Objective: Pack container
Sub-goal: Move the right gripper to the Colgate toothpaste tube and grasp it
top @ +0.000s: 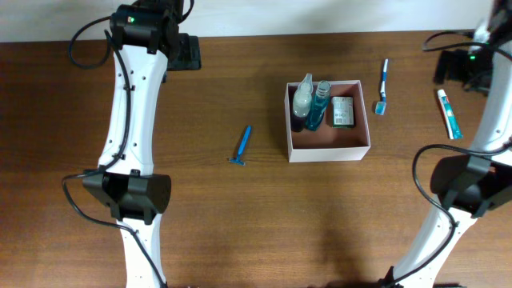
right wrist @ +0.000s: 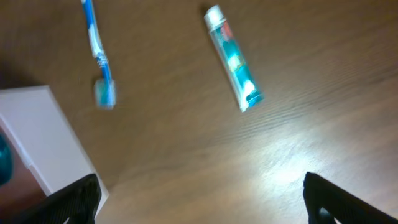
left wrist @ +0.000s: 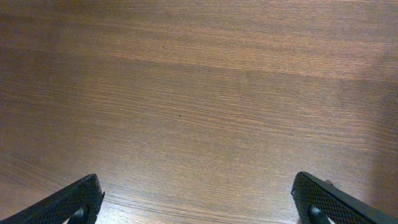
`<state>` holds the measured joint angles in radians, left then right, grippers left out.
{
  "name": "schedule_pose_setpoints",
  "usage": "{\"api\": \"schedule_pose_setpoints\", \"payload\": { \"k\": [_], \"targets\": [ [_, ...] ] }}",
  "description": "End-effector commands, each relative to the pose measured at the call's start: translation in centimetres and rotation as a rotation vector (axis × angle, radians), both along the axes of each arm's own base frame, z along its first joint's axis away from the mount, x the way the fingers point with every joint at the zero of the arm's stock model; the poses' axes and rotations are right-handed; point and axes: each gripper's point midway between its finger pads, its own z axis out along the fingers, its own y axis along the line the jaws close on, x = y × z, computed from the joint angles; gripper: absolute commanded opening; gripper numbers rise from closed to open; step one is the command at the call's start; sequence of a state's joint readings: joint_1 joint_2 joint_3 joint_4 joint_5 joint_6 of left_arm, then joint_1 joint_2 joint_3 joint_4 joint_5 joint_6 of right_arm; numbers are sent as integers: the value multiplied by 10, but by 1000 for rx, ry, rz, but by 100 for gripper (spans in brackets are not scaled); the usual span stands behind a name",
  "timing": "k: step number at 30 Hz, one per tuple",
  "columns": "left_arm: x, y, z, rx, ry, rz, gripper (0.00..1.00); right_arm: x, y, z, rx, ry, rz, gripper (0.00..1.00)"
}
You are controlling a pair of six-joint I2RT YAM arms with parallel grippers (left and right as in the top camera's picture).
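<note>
The container [top: 329, 152], a square white-walled box with a reddish-brown inside, stands mid-table. In it are a clear spray bottle [top: 302, 99], a blue bottle [top: 319, 106] and a small green packet [top: 343, 112]. On the wood to its right lie a blue toothbrush [top: 383, 86] and a toothpaste tube [top: 449, 113]; a blue razor [top: 242, 146] lies to its left. My right gripper [right wrist: 202, 202] is open and empty above bare wood, with the toothbrush [right wrist: 98, 53], the tube [right wrist: 233, 59] and the container's corner [right wrist: 43, 137] ahead. My left gripper [left wrist: 199, 205] is open over bare table at the far left.
The left arm [top: 132, 112] runs up the left side of the table and the right arm [top: 472, 176] up the right edge. The table's back edge lies just beyond both wrists. Wood shows between the razor and the left arm.
</note>
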<state>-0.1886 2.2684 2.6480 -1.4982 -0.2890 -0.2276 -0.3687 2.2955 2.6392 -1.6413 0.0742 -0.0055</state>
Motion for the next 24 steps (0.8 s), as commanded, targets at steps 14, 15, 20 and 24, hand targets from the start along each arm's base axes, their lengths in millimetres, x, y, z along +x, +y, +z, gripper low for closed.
{"api": "schedule_pose_setpoints", "payload": {
  "k": [14, 15, 20, 24],
  "targets": [
    [0, 2, 3, 11, -8, 1, 99, 37, -51, 2, -101, -161, 279, 99],
    [0, 2, 3, 11, -8, 1, 99, 45, -55, 3, -119, -189, 279, 99],
    [0, 2, 3, 11, -8, 1, 99, 77, -72, -9, -184, -284, 278, 99],
    [0, 2, 3, 11, -8, 1, 99, 78, -77, -47, -162, -253, 271, 99]
  ]
}}
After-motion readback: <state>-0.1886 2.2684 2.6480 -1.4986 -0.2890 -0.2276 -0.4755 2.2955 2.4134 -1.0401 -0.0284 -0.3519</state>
